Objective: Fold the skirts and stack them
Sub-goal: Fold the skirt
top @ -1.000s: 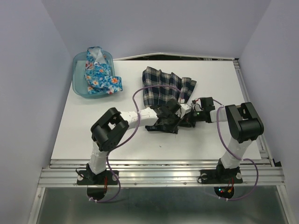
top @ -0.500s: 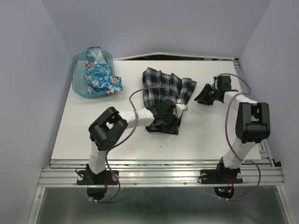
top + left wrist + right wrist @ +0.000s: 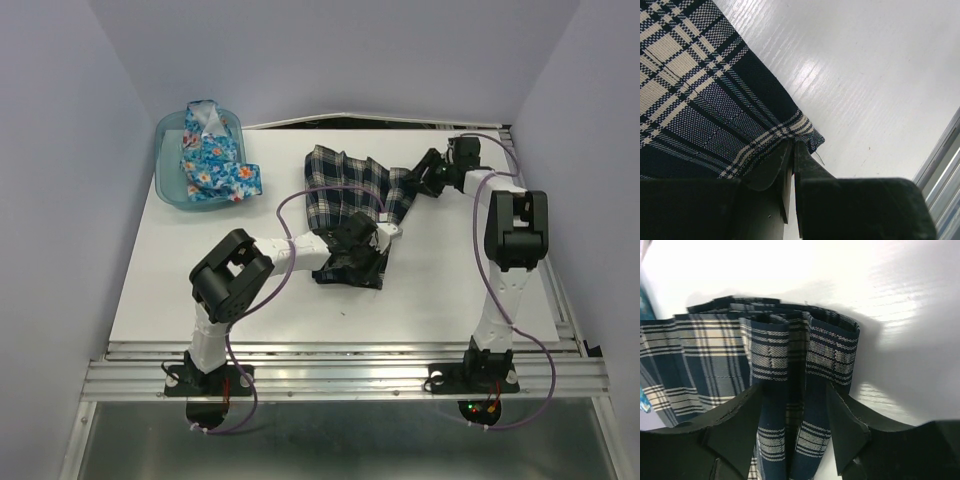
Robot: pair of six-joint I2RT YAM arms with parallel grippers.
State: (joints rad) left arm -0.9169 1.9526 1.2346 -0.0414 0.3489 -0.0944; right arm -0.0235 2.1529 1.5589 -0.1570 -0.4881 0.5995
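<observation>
Two grippers were placed on the plaid skirt. The left gripper was clamped on a corner at mid-frame. The right gripper was spread astride the upper-right pleats and was best closed only once pushed deeper.

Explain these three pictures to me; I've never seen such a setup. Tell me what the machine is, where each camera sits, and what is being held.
These are two robot arms bolted at the near edge of a white table, each ending in a two-finger gripper. The wide picture looks down from above and behind them. The other two come from a camera on each wrist. A plaid skirt lies spread on the table, and a floral skirt sits bunched in a teal bin at the far left. The left gripper is shut, pinching the plaid skirt's near corner. The right gripper is open, its fingers either side of the skirt's pleated far-right edge.
</observation>
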